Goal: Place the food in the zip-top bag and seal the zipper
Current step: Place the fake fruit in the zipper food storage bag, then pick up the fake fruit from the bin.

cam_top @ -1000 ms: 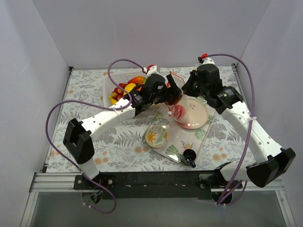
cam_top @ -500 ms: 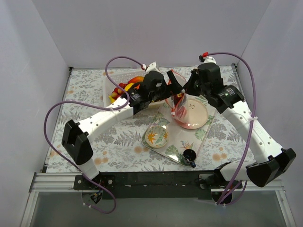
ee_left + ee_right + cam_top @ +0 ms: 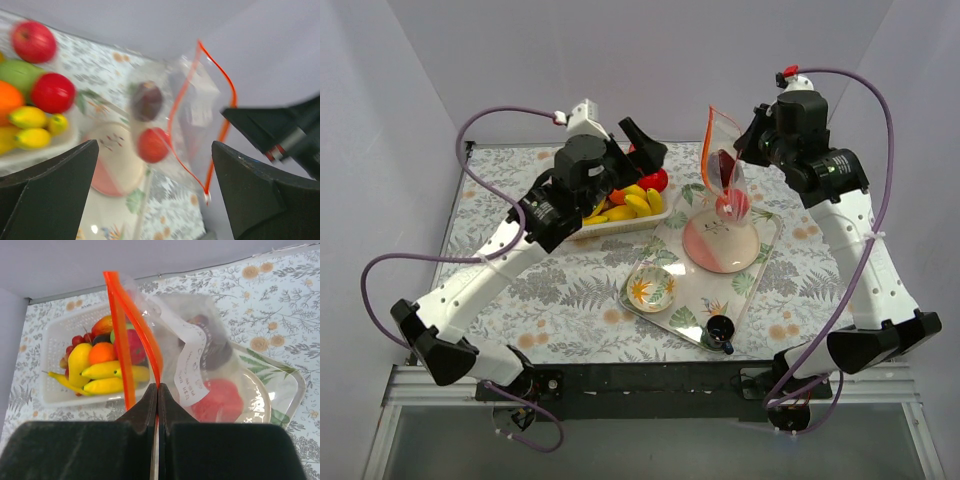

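My right gripper (image 3: 747,140) is shut on the red-orange zipper (image 3: 145,337) of the clear zip-top bag (image 3: 724,170) and holds it hanging in the air above the pink plate (image 3: 720,245). The bag holds a dark piece (image 3: 217,347) and a red piece (image 3: 220,397). Its mouth gapes open. My left gripper (image 3: 642,140) is open and empty, raised over the white basket (image 3: 610,225), left of the bag. In the left wrist view the bag (image 3: 175,115) hangs between my open fingers (image 3: 50,185). More food, bananas (image 3: 628,205), a red apple (image 3: 655,180) and others, lies in the basket.
A clear leaf-patterned tray (image 3: 750,285) holds the pink plate, a small floral bowl (image 3: 651,287) and a small dark cup (image 3: 720,330). The white basket stands at the back left on the floral tablecloth. Walls close in the back and both sides.
The right gripper has lifted the bag up off the plate. The left gripper has let go, opened and drawn back up and left over the basket.
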Available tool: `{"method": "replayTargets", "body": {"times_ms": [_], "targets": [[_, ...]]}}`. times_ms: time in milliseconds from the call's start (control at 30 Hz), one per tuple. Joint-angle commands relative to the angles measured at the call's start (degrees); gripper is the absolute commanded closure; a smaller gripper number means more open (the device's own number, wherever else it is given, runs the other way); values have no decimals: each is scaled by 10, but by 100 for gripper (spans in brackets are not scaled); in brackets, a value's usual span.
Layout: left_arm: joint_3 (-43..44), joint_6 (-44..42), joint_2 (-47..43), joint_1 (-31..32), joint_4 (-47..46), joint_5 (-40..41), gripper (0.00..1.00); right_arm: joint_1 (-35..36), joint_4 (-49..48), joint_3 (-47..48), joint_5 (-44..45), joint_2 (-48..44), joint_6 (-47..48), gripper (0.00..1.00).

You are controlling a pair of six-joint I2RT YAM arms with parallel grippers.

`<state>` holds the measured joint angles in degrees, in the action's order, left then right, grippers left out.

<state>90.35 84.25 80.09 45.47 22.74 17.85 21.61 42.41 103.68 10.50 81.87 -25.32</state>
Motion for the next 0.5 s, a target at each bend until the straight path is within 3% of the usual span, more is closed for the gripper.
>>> {"method": "replayTargets", "body": {"times_ms": [0, 133, 333, 467], "targets": [[5, -72, 5, -81, 91, 97, 3, 2, -2, -27, -45, -27, 18, 99], [-42, -125, 11, -125, 107, 164, 4, 0, -38, -94, -29, -66, 22, 99], [-130, -210, 28, -183, 15, 105, 11, 1, -36, -100, -47, -77, 18, 99], [-124, -257, 87, -197, 5, 79, 14, 0, -37, -105, -58, -88, 18, 99]]}}
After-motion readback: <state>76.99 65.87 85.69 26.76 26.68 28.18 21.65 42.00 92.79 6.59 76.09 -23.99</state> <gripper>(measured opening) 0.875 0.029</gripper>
